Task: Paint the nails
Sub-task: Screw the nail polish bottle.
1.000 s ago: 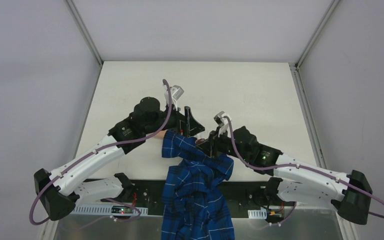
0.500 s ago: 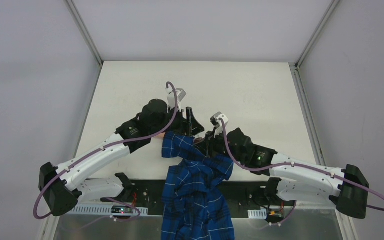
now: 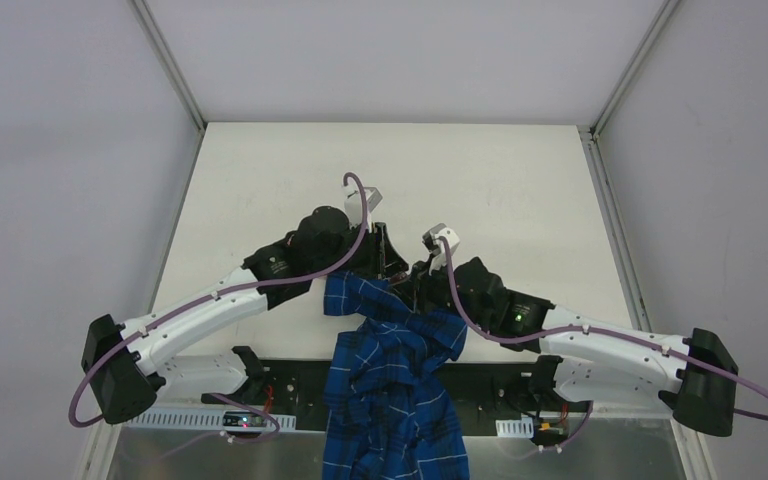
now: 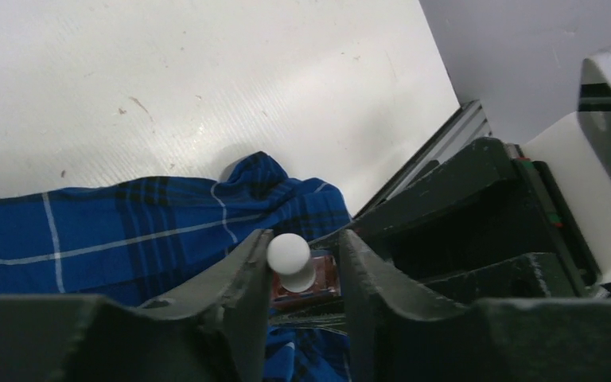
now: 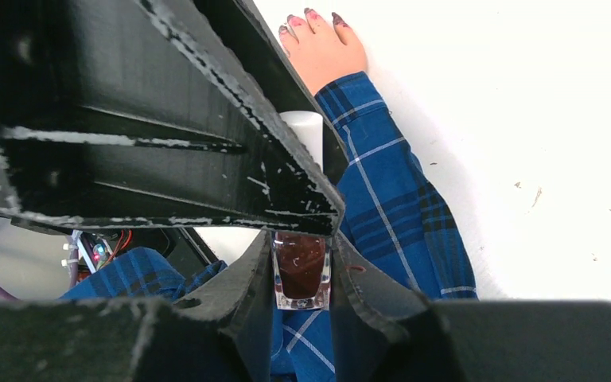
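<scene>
White scuffed table (image 3: 510, 170) under the nails (image 5: 338, 17); grey walls (image 3: 390, 50), metal posts (image 3: 168, 60).

left gripper (image 4: 304, 253) swung right, now straddling white cap (image 4: 289, 251) (of the bottle (image 5: 301, 272))

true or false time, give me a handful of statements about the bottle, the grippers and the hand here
1. The right gripper grips the polish bottle by its glass body. True.
2. The bottle's white cap lies loose on the table. False: it sits on top of the bottle, between the fingers of the left gripper.
3. The nails on the pale hand show a dark reddish colour. True.
4. The sleeve is red plaid. False: it is blue plaid.
</scene>
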Robot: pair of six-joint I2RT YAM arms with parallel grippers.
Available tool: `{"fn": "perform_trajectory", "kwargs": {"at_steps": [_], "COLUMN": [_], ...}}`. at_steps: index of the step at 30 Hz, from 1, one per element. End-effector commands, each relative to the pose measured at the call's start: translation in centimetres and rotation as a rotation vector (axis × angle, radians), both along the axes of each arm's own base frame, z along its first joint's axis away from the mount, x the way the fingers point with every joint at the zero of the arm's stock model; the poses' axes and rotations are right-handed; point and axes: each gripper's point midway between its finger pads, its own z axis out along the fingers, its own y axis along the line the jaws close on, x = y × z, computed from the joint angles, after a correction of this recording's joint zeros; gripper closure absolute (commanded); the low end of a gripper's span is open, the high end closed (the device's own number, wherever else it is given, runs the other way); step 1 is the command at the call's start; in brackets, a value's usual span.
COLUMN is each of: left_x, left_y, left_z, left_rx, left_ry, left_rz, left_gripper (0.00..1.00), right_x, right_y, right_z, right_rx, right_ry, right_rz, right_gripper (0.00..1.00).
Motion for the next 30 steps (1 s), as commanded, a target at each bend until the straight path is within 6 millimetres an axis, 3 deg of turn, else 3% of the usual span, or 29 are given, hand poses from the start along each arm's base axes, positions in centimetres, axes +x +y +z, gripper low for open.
{"fn": "perform_trajectory", "kwargs": {"at_steps": [1, 6, 13, 18, 25, 30], "left_x": [-0.2, -0.7, -2.3, -4.3, -7.6, -10.4], "left_y": [-0.5, -0.5, -0.6, -1.2, -0.8, -0.4], "left_z": [-0.4, -0.3, 1.1, 3.5, 7.8, 9.7], "left_rx": [-0.009, -0.025, -0.068, -0.147, -0.275, -0.35], "left_ry": [0.015, 0.021, -0.022, -0.052, -0.16, -0.238], "left_rz": [0.007, -0.003, -0.098, -0.223, -0.392, -0.553], "left_gripper": [0.73, 1.0, 1.0, 1.0, 1.0, 1.0], "right_x": [0.6, 0.8, 0.6, -0.2, -2.9, -4.8], "right_y": [0.4, -0.1, -0.3, -0.6, -0.8, -0.5], "right_z": [4.4, 4.8, 6.1, 8.2, 11.7, 13.0], "right_rx": [0.124, 0.151, 0.229, 0.345, 0.468, 0.5], "right_ry": [-0.064, -0.06, 0.022, 0.058, 0.059, 0.049], "right_rz": [-0.029, -0.054, 0.011, 0.14, 0.387, 0.537], "right_gripper": [1.0, 1.0, 1.0, 1.0, 1.0, 1.0]}}
